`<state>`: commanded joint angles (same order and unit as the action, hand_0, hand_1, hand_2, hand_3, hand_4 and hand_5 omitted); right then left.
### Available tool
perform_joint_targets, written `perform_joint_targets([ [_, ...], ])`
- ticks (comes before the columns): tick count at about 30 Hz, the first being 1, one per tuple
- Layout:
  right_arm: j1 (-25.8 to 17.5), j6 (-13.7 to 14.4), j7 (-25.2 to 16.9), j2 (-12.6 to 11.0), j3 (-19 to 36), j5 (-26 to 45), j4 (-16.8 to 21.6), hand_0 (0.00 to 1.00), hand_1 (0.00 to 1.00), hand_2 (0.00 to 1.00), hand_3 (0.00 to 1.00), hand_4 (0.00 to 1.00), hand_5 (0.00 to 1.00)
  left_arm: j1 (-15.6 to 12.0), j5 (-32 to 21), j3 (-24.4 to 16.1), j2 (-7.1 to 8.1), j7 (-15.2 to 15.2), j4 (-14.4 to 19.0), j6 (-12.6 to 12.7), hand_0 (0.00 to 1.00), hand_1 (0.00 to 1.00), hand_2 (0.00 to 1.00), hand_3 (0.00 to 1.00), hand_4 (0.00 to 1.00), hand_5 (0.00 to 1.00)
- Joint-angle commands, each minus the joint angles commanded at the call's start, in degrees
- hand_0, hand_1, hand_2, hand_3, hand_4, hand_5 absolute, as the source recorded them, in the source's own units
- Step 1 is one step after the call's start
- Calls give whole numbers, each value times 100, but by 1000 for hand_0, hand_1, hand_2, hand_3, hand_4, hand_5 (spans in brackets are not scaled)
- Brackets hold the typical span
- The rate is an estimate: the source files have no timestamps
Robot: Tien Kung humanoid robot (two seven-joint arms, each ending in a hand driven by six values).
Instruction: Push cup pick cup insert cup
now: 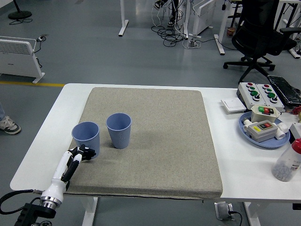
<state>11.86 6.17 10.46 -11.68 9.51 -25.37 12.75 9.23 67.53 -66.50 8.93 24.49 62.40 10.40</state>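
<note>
you've got 2 blue cups on the grey mat [155, 141]: the left cup [86, 138] sits near the mat's left edge, upright, and the second cup [118, 130] is just beside it to the right, with a small gap between them. your left hand [83, 153] is low at the left cup's base on its near side, touching or very nearly. its fingers look loosely bunched and holding nothing, though they're small and dark so it's hard to be sure. right arm isn't in view.

my worry: contact that low could tip the cup instead of sliding it on that fabric, or shove it into the second cup and knock both.

the white tabletop [56, 127] carries button boxes and a blue tray [263, 139] far right. office floor, cables and a chair beyond.
</note>
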Motion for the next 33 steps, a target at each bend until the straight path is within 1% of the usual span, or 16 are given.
perform_joint_targets([
  [3, 0, -2, 1, 0, 3, -5, 0, 731, 666, 698, 587, 160, 385, 47, -43, 17, -21, -4, -55, -7, 613, 642, 600, 523, 563, 998],
  [4, -1, -3, 3, 0, 6, -9, 0, 731, 666, 698, 586, 160, 385, 72, -61, 29, -29, -14, -87, -13, 625, 667, 622, 535, 563, 998],
  [9, -3, -6, 3, 2, 5, -8, 1, 731, 666, 698, 586, 160, 385, 146, -118, 72, -50, -25, -179, -26, 625, 667, 622, 535, 563, 998],
  [10, -5, -6, 2, 2, 4, -7, 1, 731, 665, 698, 586, 160, 385, 168, -138, 81, -57, -23, -206, -28, 646, 679, 639, 565, 563, 998],
  [15, -2, -12, 2, 4, 2, -8, 1, 731, 665, 698, 586, 160, 385, 315, -188, 128, -76, -31, -326, -49, 646, 679, 639, 565, 563, 998],
  [16, -3, -12, 3, 4, 3, -9, 1, 732, 666, 697, 587, 161, 386, 329, -190, 133, -77, -33, -336, -52, 655, 689, 651, 578, 564, 998],
  [22, -11, -19, 9, 13, 17, -26, 2, 732, 666, 697, 587, 161, 385, 522, -235, 177, -76, -24, -495, -64, 656, 692, 652, 580, 564, 998],
  [33, -49, -25, 22, 36, 55, -63, 4, 732, 666, 697, 586, 161, 386, 720, -368, 294, -89, 19, -813, -89, 656, 694, 655, 580, 566, 998],
])
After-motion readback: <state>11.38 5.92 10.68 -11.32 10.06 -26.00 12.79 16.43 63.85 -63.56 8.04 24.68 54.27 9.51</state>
